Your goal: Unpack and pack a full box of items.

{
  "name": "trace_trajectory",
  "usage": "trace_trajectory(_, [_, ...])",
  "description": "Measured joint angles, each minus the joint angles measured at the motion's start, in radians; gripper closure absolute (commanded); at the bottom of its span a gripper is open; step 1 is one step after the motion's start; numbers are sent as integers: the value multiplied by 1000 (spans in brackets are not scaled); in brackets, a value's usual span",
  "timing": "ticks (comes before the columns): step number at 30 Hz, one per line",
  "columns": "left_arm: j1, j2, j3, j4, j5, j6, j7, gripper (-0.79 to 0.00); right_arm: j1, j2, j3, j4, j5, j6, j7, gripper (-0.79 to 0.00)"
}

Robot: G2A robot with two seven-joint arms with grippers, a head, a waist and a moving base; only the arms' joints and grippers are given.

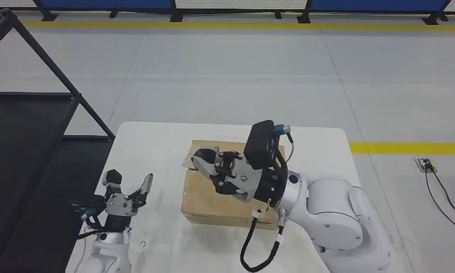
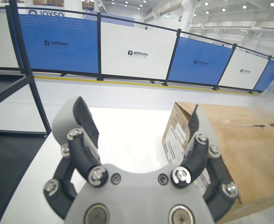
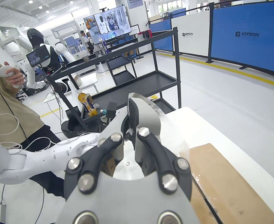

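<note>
A brown cardboard box lies closed on the white table. My right gripper hovers over the box's top near its left end, shut on a strip of clear tape that rises from the box top to the fingertips. In the right wrist view the gripper has its fingers pressed together. My left gripper is low over the table, left of the box and apart from it, open and holding nothing. In its own view the gripper has the box's labelled end beside one finger.
A black metal shelf rack stands off the table's left side, with its trays showing in the right wrist view. Bare table surface lies left of and behind the box. Blue and white barrier panels fence the floor beyond.
</note>
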Motion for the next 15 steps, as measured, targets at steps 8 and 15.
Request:
trace_trajectory(8, [6, -2, 7, -2, -12, 9, 1, -785, 44, 0, -3, -4, 7, 61, 94, 0])
trace_trajectory(15, [6, -2, 7, -3, -14, 9, -1, -785, 27, 0, -3, -9, 5, 70, 71, 0])
